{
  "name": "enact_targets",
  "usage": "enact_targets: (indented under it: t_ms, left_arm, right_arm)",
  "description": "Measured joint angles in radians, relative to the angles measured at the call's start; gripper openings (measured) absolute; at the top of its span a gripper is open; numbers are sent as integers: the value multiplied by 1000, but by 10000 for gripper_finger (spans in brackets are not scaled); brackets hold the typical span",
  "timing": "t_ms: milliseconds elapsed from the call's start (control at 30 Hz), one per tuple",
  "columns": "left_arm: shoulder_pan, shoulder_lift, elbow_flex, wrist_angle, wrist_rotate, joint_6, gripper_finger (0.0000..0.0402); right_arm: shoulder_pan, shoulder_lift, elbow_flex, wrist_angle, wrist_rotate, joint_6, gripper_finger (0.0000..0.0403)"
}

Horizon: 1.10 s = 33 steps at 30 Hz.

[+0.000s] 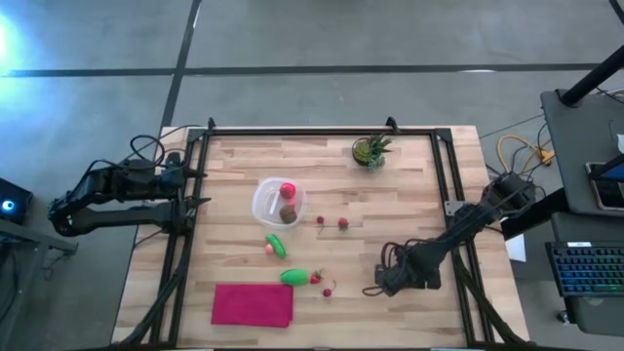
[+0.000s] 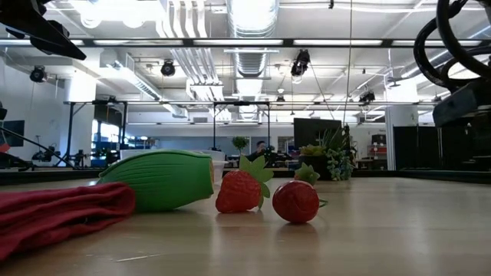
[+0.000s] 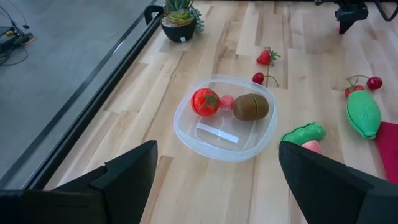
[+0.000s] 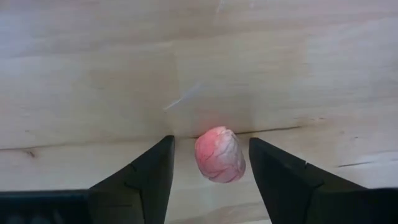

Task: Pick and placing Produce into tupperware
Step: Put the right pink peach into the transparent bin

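My right pincer [image 4: 208,177] is low over the table [image 1: 409,205], fingers [image 4: 143,177] half open, with a small pink lump [image 4: 219,154] lying between them on the wood; no touch that I can see. From above, that pincer [image 1: 375,290] sits at the near right part of the table, well apart from the other produce. My left pincer [image 3: 211,180] waits off the table's left edge, fingers wide, empty, facing the tupperware.

The tupperware [image 1: 264,203] stands left of the table's centre. Inside it are a red tomato-like ball [image 3: 204,101], a brown kiwi [image 3: 250,107] and a tiny pink bit [image 3: 227,99] between them. Just beside the tub on its near side lie a green pod [image 1: 277,245] and a pink piece [image 1: 268,250]. Right of the tub are two small red berries [image 1: 342,223], near each other. Nearer the front edge are a green oblong piece [image 1: 293,277], a strawberry [image 1: 315,279] touching its end, and a cherry [image 1: 328,291] just beside.

A magenta cloth [image 1: 253,304] lies flat at the front left. A potted plant [image 1: 370,150] stands by the far edge.

The table is light wood planks with a black frame [image 1: 302,131] round it, on a grey concrete floor [image 1: 341,49]. The low view shows an open workshop with ceiling ducts [image 2: 249,23], lights and desks behind. A keyboard [image 1: 585,268] sits on a stand to the right.
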Motion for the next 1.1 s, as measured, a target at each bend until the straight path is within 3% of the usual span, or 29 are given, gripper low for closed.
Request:
enact_targets:
  t_ms: [367,833,1100]
  left_arm:
    - [0,0,0,0,0,0,319]
    - [0,0,0,0,0,0,319]
    - [0,0,0,1,0,0,319]
  right_arm:
    - [3,1,6,7,1,-10,196]
    - [4,1,9,-2,15,-12,109]
    - [3,0,9,-33,18,-13,135]
